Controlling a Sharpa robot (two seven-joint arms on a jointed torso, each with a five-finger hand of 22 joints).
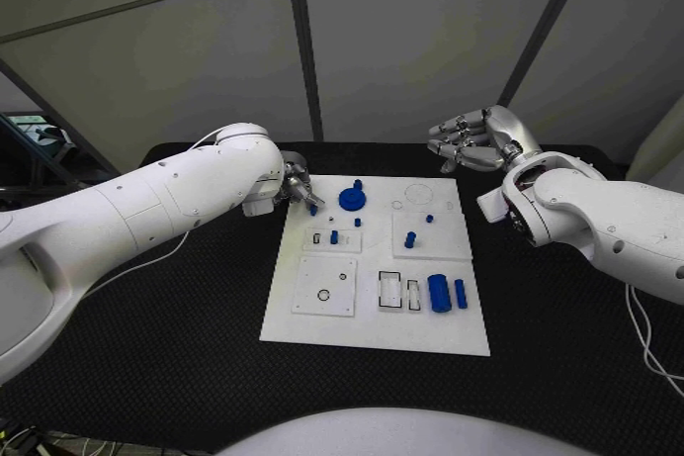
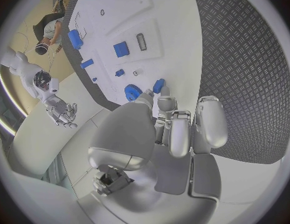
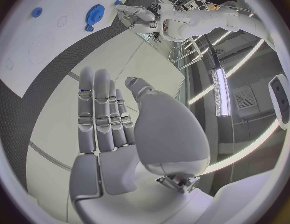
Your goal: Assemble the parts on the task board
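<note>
A black table [image 1: 171,357] with a textured mat surface spreads beneath everything. Pale wall panels [image 1: 413,50] split by dark struts [image 1: 303,60] stand beyond both hands.

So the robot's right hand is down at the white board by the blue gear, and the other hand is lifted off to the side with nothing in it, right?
Not quite: it is the left hand that is down at the board by the blue gear, as the head view shows. The right hand is the one lifted off to the side with nothing in it.
</note>
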